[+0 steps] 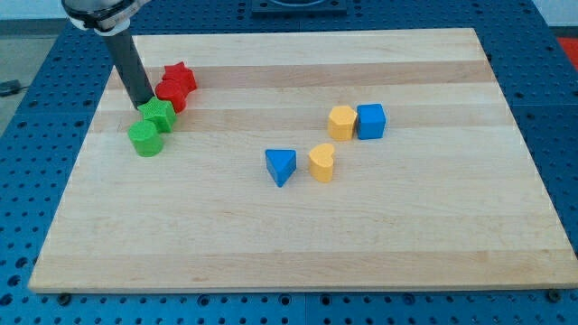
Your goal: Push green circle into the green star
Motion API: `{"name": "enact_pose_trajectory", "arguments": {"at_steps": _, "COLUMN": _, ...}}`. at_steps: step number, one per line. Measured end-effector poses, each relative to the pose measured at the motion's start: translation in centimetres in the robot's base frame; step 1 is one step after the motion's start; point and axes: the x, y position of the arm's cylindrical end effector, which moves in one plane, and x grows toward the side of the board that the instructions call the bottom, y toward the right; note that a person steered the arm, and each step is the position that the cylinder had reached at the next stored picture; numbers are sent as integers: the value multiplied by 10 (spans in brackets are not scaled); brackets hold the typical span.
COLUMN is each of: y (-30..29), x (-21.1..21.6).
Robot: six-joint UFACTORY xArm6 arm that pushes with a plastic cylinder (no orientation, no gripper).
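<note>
Pincer absent, nothing grasped; my tip sits against the green star; it should round beneath the green circle, nudging upward.

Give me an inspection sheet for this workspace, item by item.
Surface: wooden board on a blue perforated table.
Job's things: green circle touching green star at the view's left.
Clutter: red star, red cylinder, yellow block, blue cube, blue triangle, yellow heart.
Grippers: none; my tip against the green star's upper left.
Cables: nothing seen.
Surroundings: dark fixture at the top edge, black object at the left edge, red surface at the right edge.
</note>
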Motion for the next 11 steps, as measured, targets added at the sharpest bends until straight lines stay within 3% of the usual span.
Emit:
{"name": "enact_pose_trajectory", "arguments": {"at_steps": 3, "y": -15, "x": 43}}
{"name": "enact_pose_trajectory", "arguments": {"at_steps": 11, "y": 11, "x": 43}}
